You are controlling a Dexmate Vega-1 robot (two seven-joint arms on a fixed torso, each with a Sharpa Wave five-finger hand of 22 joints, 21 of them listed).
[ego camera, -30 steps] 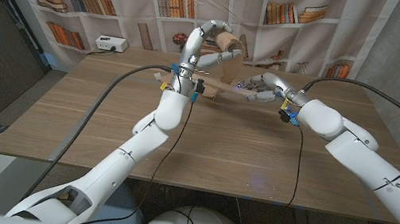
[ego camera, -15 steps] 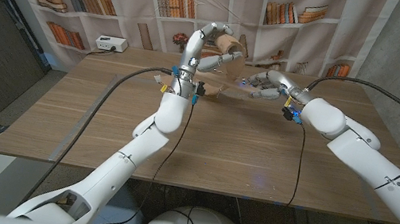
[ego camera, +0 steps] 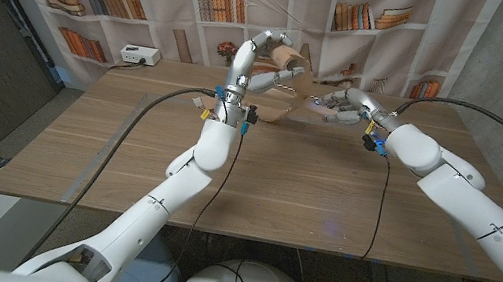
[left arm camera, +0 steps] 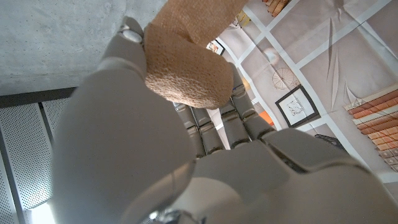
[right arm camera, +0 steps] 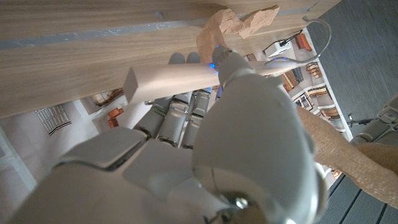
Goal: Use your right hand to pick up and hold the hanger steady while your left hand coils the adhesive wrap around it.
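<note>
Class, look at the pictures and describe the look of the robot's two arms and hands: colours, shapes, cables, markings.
Both arms are glossy white, rounded shells. The left hand and right hand are pale grey with jointed fingers. A black cable runs along each arm, and small blue and yellow connectors sit at the wrists.

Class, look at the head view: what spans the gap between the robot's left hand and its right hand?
In the head view, the wooden hanger held by the right hand reaches toward the left hand, which grips the tan wrap roll.
</note>
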